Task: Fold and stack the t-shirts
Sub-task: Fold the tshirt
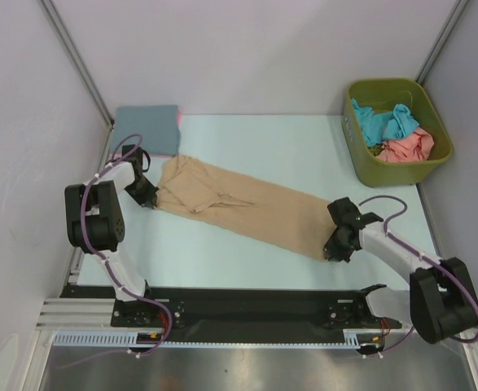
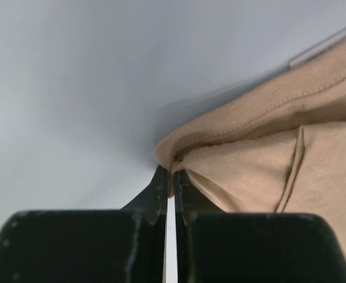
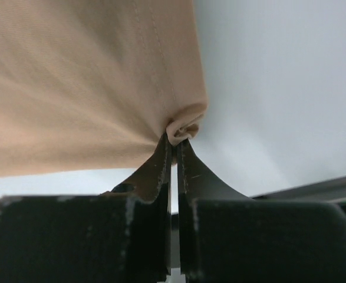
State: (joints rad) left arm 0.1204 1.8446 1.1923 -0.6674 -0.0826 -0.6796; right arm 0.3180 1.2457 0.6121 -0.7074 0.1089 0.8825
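Note:
The tan t-shirt (image 1: pixel 251 208) lies stretched in a long band across the table, from upper left to lower right. My left gripper (image 1: pixel 147 198) is shut on its left corner; the left wrist view shows the hem (image 2: pixel 243 153) pinched between the fingertips (image 2: pixel 171 180). My right gripper (image 1: pixel 333 251) is shut on the shirt's right corner, with a small bunch of cloth (image 3: pixel 184 127) pinched at the tips. A folded slate blue t-shirt (image 1: pixel 147 126) with a pink edge beneath it lies at the back left. Teal (image 1: pixel 385 122) and salmon (image 1: pixel 410 147) shirts sit crumpled in the bin.
An olive-green plastic bin (image 1: pixel 397 167) stands at the back right. Grey walls close in the table on the left, back and right. The black rail with the arm bases runs along the near edge (image 1: pixel 247 305).

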